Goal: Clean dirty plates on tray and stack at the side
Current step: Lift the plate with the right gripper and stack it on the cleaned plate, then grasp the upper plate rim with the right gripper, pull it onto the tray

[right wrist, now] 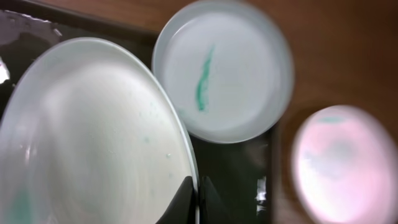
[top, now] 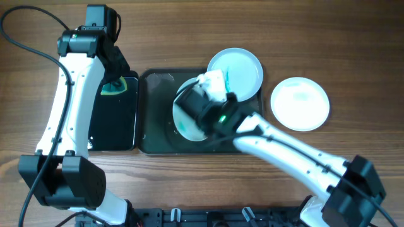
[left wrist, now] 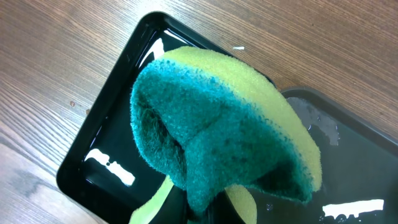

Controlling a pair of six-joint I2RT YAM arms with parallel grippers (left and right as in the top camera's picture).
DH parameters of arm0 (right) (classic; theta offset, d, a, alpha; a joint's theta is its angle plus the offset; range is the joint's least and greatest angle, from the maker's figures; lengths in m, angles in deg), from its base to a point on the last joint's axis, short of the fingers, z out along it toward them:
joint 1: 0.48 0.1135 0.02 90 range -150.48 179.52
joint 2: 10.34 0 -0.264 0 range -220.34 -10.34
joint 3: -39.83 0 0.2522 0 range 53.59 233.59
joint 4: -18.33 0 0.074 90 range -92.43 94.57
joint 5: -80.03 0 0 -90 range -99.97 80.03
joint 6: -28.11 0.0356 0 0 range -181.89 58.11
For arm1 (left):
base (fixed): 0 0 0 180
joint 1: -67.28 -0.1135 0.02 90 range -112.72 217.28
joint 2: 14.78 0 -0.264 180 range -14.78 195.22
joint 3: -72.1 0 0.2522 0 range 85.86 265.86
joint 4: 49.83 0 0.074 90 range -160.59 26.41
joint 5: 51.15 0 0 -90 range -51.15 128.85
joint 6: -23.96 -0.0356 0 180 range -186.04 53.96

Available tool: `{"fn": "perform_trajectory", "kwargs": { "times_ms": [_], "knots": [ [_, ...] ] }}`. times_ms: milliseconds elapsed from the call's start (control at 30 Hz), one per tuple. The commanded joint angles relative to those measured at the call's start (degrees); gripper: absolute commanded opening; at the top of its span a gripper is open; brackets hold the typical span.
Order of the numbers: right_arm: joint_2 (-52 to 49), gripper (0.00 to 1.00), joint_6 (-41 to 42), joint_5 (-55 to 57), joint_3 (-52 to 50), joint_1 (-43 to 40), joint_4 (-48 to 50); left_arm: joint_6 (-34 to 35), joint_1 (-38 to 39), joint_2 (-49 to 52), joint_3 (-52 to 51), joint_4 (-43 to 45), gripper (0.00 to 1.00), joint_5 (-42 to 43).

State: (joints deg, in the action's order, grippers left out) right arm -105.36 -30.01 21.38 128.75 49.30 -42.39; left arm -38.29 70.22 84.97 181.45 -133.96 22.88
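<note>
My right gripper is shut on the rim of a white plate and holds it tilted over the large dark tray. In the right wrist view the jaws pinch that plate's right edge, which has faint teal smears. A pale blue plate with a teal streak lies on the tray's far right corner. A second white plate lies on the bare wood to the right and looks blurred in the right wrist view. My left gripper is shut on a teal and yellow sponge.
A smaller narrow black tray lies left of the large tray, under the sponge; its wet glossy bottom shows in the left wrist view. The large tray's corner has water drops on it. Brown wood tabletop surrounds both trays.
</note>
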Motion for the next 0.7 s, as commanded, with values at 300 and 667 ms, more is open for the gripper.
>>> {"fn": "perform_trajectory", "kwargs": {
  "times_ms": [300, 667],
  "knots": [
    [12.92, 0.04, -2.16, -43.43, 1.01, -34.10, -1.03, -0.50, -0.17, 0.33, 0.09, 0.46, 0.04, 4.72],
    [15.63, 0.04, -4.70, -32.22, -2.97, -66.75, -12.87, -0.52, -0.17, 0.33, 0.09, 0.46, 0.04, 6.54]
  ]
}}
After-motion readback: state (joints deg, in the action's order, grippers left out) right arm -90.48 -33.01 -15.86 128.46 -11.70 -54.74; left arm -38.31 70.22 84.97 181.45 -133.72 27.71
